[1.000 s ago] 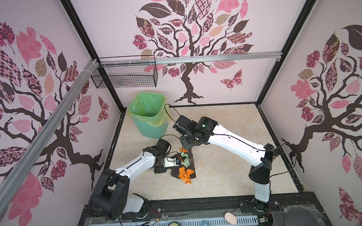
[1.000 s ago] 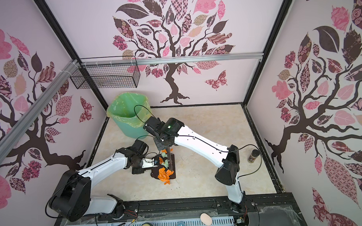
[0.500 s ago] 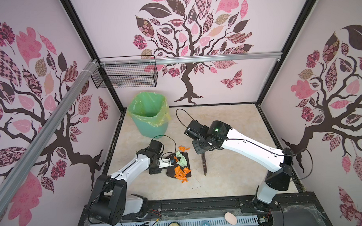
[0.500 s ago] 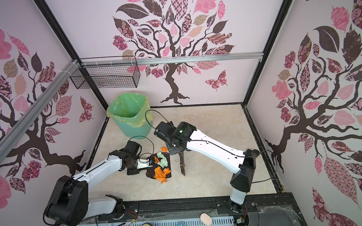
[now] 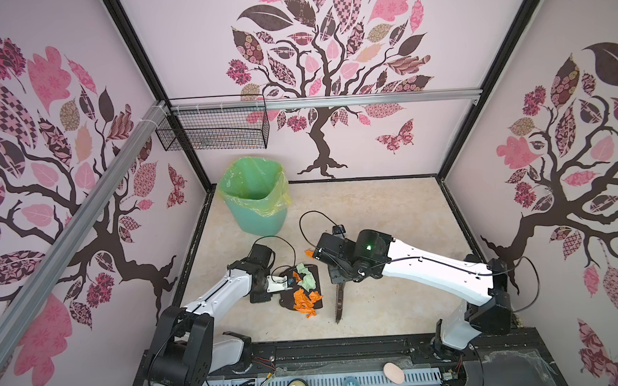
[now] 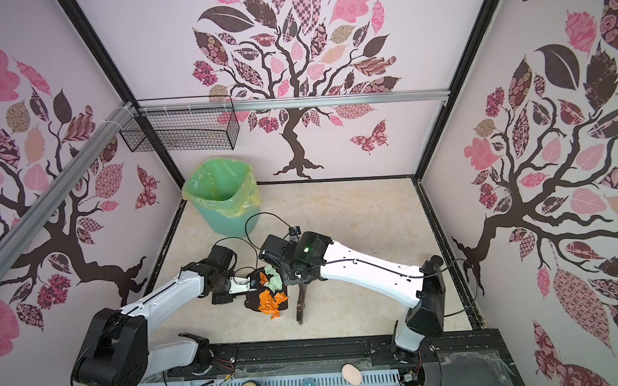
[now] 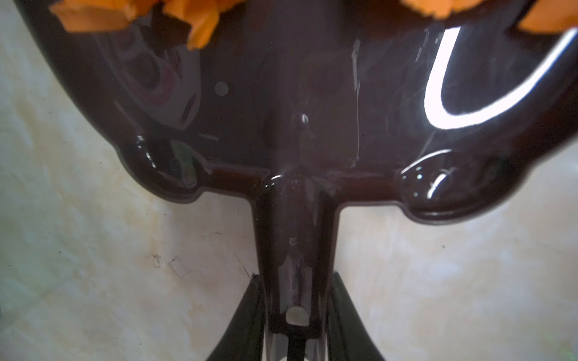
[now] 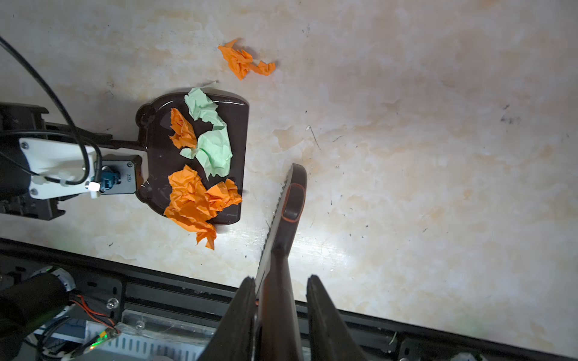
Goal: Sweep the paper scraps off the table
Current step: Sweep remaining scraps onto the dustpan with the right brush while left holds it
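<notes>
We see the left gripper (image 7: 295, 300) pinching the dustpan (image 8: 154, 137) by its handle, pan resting on the bench (image 8: 406, 156). The paper scraps (image 8: 200, 200), orange and green, sit heaped in it, one orange piece hanging over the rim. The right gripper (image 8: 280, 287) is clamped on the brush (image 8: 289, 203), just beside the pan's open edge. A loose orange scrap (image 8: 242, 62) lies apart, toward the bin (image 5: 254, 199).

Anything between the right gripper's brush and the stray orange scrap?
Nothing visible. In the right wrist view only beige table lies between the dark brown brush and the crumpled orange paper scrap; the dark plastic dustpan sits close beside that path.
</notes>
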Action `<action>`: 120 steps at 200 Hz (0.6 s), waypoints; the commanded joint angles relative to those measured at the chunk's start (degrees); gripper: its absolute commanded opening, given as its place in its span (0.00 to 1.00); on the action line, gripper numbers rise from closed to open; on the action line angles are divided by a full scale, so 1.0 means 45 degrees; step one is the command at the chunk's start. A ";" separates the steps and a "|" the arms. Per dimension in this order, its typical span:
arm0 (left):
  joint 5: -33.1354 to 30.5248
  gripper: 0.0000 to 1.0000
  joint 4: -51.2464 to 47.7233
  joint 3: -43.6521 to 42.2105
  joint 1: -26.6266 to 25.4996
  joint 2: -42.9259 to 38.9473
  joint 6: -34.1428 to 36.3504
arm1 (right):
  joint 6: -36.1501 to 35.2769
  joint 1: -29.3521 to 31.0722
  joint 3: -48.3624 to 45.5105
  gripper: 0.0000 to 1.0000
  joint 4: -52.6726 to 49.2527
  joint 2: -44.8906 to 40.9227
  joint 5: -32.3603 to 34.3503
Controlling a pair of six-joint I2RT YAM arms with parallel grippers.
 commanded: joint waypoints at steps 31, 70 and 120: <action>0.0185 0.17 -0.0196 0.0378 0.0051 0.0298 -0.0124 | 0.3232 0.0711 0.1961 0.00 -0.1262 0.1369 0.0801; 0.0095 0.17 -0.0369 0.0602 0.0037 0.0257 -0.0249 | 0.4837 0.0942 0.0944 0.00 -0.0898 0.0473 0.1365; 0.0152 0.17 -0.0411 0.0653 0.0051 0.0297 -0.0270 | 0.6397 0.1822 0.0578 0.00 -0.0092 0.0560 0.2170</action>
